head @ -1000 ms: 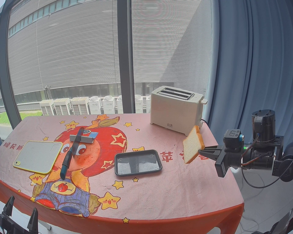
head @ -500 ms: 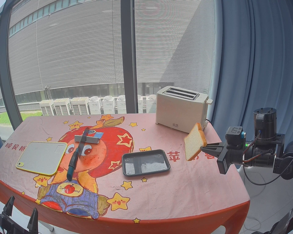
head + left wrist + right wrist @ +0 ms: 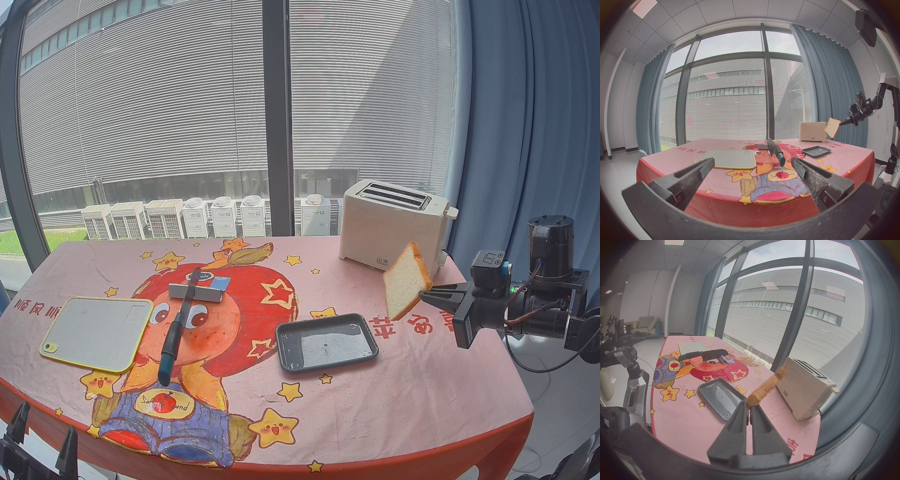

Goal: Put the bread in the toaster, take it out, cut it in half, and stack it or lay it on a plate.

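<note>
Bread (image 3: 406, 280) hanging in right gripper (image 3: 429, 292) near toaster (image 3: 390, 228)

Head view: the right gripper is clamping the bread by one edge and holding it upright and tilted in the air, above the right side of the table (image 3: 400, 400) and just in front of the toaster's near corner. The dark tray (image 3: 327, 340) is lying flat on the cloth to the left of the bread. Farther left, the knife (image 3: 176, 325) is leaning with its far end across a small grey rest (image 3: 199, 292), handle pointing toward the robot. The cutting board (image 3: 97, 324) (yellow-green rim) is lying at the table's left side.

Left wrist view: the left gripper (image 3: 752, 162) is hanging off the table's near edge, its fingers spread wide with nothing between them. Across the table, the bread is showing beside the toaster, above the dark tray.

Right wrist view: the two fingers are pressing together on the bread's crust, and the bread is pointing toward the toaster, which is standing at the table's far corner.
</note>
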Controlling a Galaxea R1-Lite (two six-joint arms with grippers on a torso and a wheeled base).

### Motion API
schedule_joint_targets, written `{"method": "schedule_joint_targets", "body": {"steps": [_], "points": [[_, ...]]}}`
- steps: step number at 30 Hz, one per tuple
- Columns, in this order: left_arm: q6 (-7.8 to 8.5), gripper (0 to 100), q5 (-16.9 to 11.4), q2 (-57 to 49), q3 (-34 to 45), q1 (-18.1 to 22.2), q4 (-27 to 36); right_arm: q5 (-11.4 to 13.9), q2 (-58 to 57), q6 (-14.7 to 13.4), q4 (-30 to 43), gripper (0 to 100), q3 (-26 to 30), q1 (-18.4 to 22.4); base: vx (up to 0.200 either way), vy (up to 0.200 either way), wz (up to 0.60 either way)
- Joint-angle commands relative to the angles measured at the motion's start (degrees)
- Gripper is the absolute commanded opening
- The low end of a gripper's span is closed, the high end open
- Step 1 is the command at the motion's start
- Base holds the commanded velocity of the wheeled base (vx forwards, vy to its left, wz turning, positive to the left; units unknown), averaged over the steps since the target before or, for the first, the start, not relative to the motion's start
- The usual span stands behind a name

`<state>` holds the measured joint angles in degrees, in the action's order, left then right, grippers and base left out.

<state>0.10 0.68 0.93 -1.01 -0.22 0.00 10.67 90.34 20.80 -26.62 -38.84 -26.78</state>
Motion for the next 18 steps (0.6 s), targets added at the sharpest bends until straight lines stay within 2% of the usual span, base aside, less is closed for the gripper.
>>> {"method": "schedule_joint_targets", "body": {"steps": [1, 5, 8, 9, 13, 18], "points": [[-0.01, 100, 0.0, -0.9, 1.0, 0.0, 0.0, 0.1, -0.1, 0.0, 0.0, 0, -0.2, 0.5, 0.2, 0.0, 0.0], [-0.01, 100, 0.0, -0.9, 1.0, 0.0, 0.0, 0.2, -0.2, 0.1, 0.2, 0, -1.1, 0.7, 0.2, 0.0, 0.0], [-0.01, 100, 0.0, -0.9, 1.0, 0.0, 0.0, 1.7, -0.5, 0.1, 0.3, 0, -1.7, 1.4, 0.2, 0.0, 0.0], [-0.01, 100, 0.0, -0.9, 1.0, 0.0, -0.1, 2.9, -0.7, 0.2, 0.3, 0, -2.3, 1.6, 0.0, 0.0, 0.0], [-0.01, 100, 0.0, -0.9, 1.0, 0.0, -0.1, 4.3, -0.8, 0.7, 1.8, 0, -3.9, 3.1, 0.0, 0.0, 0.0], [-0.01, 100, -0.3, -0.9, 1.0, -0.1, 0.0, 7.9, -1.0, 4.2, 4.0, 0, -6.2, 6.7, 0.0, 0.0, 0.0]]}}
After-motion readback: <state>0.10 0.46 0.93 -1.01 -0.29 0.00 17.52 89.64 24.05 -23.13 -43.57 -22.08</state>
